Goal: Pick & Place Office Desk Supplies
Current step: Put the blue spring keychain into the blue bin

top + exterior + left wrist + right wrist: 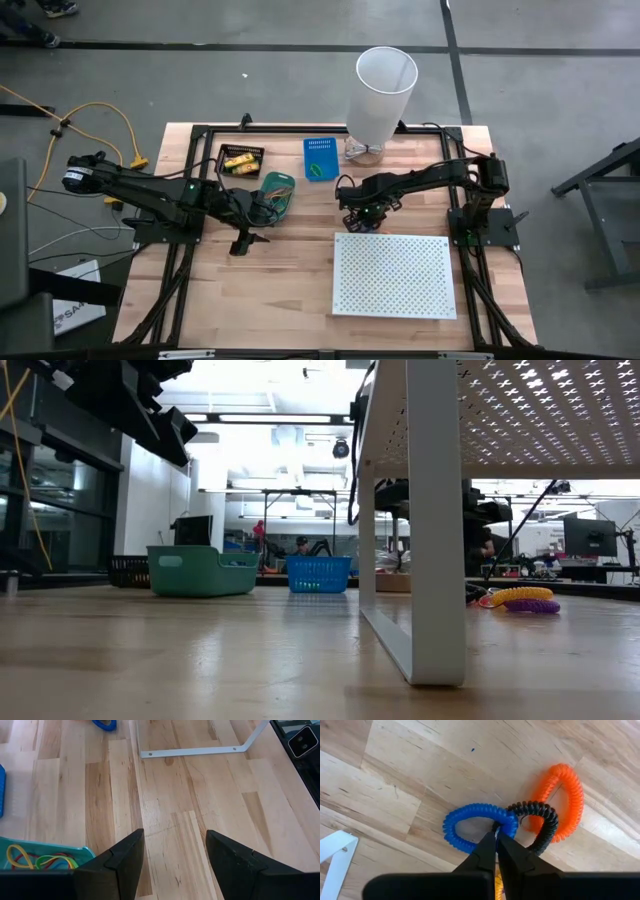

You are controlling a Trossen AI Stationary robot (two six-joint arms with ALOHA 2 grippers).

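- The right claw (496,840) is closed to a narrow slit, with its fingertips pinched on the small metal ring where the blue coil loop (472,827) meets the black coil loop (540,822).
- The blue coil loop lies flat on the desk (420,765). The black coil loop curves away from the same pinch point and overlaps the orange coil loop (565,800), which also lies flat just beyond it.
- A strip of yellow shows between the right claw's fingers at the lower edge of the right wrist view; what it belongs to cannot be told.
- In the high view, the right claw (362,215) is positioned near the desk centre, just beyond the far edge of the white perforated board (393,275).
- The blue basket (319,157) stands farther back on the desk. The tall white bin (380,100) stands beside it at the far edge.
- The left claw (175,865) is held partly open above bare wood and grips nothing.
- Next to the left claw, the green tray (274,192) contains loose red, yellow and green rubber bands (37,859).
- The black tray (241,160), farther back on the left, holds the yellow packs (240,161).
- In the low view, a yellow coil (520,595) rests on a purple coil (533,606) on the desk beyond the leg of the white board.
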